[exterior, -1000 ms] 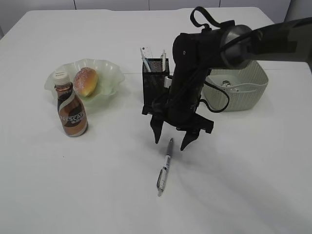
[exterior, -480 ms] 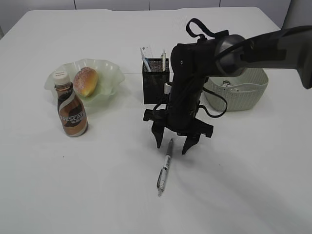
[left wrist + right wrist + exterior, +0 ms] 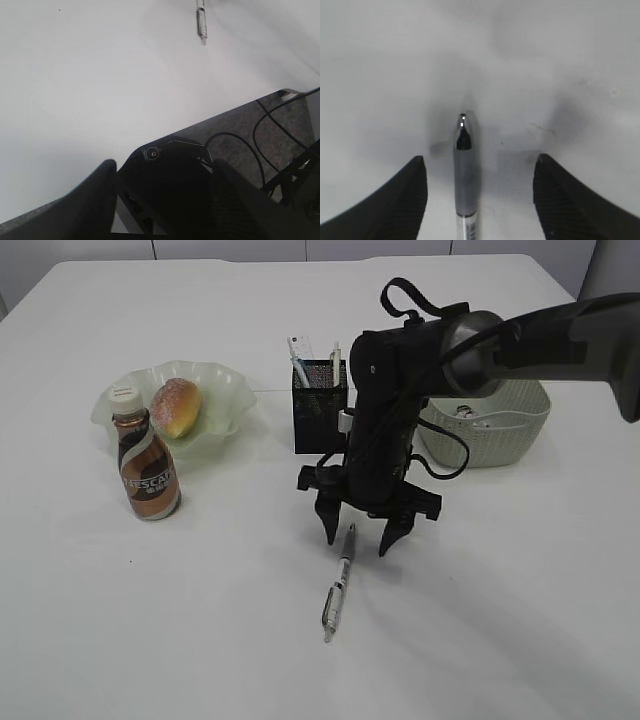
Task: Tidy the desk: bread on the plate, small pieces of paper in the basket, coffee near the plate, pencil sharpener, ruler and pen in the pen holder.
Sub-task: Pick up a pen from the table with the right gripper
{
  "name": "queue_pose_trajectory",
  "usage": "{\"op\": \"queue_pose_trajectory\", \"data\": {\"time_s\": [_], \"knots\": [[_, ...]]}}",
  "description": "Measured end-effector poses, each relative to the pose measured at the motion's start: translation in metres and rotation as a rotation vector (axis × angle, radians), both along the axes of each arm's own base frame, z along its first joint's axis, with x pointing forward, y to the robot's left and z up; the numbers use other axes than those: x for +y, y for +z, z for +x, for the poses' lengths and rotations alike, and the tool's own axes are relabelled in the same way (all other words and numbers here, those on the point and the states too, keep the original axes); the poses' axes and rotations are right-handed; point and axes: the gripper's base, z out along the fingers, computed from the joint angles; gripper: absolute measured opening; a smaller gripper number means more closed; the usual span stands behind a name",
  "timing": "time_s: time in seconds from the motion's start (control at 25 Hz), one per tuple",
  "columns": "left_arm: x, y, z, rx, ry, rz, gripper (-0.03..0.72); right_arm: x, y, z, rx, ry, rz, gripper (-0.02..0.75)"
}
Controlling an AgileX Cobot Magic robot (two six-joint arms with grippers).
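Exterior view: 1 pen [image 3: 338,585] on table, R jaws spread astride tip; L jaws spread, empty.

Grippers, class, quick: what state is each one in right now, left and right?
Left gripper: open, holding nothing, back at the table edge.
Right gripper: open, holding nothing, its fingers straddling the tip end of the pen on the table.
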Motion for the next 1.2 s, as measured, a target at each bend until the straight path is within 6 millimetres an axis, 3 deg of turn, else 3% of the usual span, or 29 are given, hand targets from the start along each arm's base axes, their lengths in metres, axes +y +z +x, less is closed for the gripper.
{"op": "queue_pose_trajectory", "data": {"time_s": [1.04, 1.2], "knots": [[-0.0002, 0.0, -0.0001, 0.002, 0.001, -0.003, 0.433, 0.0027, -0.0083, -0.0055, 0.05, 0.033, -0.051, 0.518], [-0.0002, 0.0, -0.0001, 0.002, 0.001, -0.003, 0.433, 0.0025, -0.0096, -0.0061, 0.065, 0.034, -0.058, 0.463]]}}
